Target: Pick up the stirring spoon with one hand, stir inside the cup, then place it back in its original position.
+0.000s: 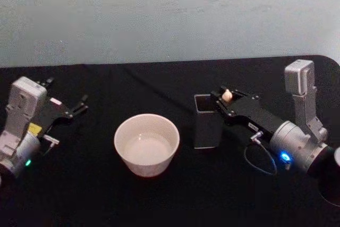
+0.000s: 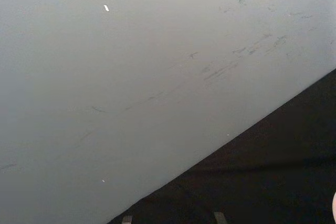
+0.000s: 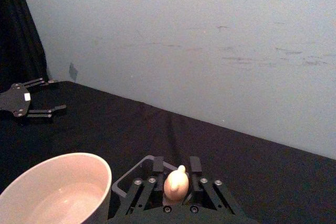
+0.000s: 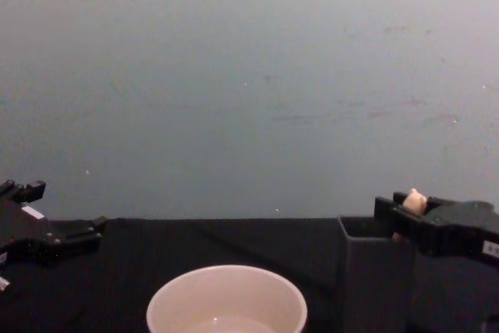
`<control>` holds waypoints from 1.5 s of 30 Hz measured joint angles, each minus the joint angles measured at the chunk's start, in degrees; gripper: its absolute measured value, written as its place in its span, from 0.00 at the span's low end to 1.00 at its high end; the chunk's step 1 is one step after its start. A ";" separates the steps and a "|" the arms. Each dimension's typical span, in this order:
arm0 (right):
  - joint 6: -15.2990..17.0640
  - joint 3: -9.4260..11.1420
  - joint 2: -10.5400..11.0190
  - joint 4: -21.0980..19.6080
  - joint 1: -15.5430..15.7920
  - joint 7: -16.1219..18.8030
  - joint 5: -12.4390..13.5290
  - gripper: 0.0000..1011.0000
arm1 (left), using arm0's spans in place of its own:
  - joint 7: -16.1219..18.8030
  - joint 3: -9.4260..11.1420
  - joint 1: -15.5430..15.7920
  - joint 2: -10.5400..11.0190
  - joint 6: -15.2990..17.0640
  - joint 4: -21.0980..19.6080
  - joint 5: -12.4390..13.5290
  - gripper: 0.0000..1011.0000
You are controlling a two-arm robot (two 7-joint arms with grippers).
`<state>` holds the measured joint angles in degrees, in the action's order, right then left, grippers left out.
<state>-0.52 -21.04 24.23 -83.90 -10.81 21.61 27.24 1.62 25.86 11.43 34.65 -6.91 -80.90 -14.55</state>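
The stirring spoon's pale knobby tip pokes up at the back right corner of the tall dark grey holder; its neck and bowl are hidden inside. My right gripper reaches in from the right and is closing on that tip, one finger on each side. From the chest view the tip shows just above the holder. The wide cream cup stands to the holder's left, apart from it. My left gripper hangs open over the far left of the table.
A black cloth covers the table, with a plain grey wall behind it. A thin cable loops beside my right wrist. Bare cloth lies between the cup and the left arm and in front of the cup.
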 joint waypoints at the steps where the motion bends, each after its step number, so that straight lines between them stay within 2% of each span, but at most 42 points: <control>1: -0.01 0.00 0.00 0.00 0.00 0.00 0.00 0.27 | 0.00 0.00 0.00 0.00 0.00 0.00 0.00 0.99; 4: -0.02 0.00 0.00 0.00 0.00 0.00 0.01 0.21 | 0.00 0.00 0.00 0.00 0.00 0.00 0.00 0.99; 16: -0.03 0.02 0.00 0.00 0.00 0.00 0.01 0.21 | 0.00 0.00 0.00 0.00 0.00 0.00 0.00 0.99; 27: 0.20 2.16 -0.13 -2.90 0.22 1.46 0.50 0.21 | 0.00 0.00 0.00 0.00 0.00 0.00 0.01 0.99; 38: 0.87 4.54 1.58 -7.13 0.01 3.71 3.68 0.21 | 0.00 0.00 0.00 0.00 0.00 0.00 0.00 0.99; 45: -0.27 5.41 2.35 -8.68 -0.62 4.66 5.43 0.21 | 0.00 0.00 0.00 0.00 0.00 0.00 0.00 0.99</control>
<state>-0.79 -15.63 26.58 -92.58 -11.44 26.28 32.67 1.62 25.86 11.43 34.65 -6.91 -80.90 -14.55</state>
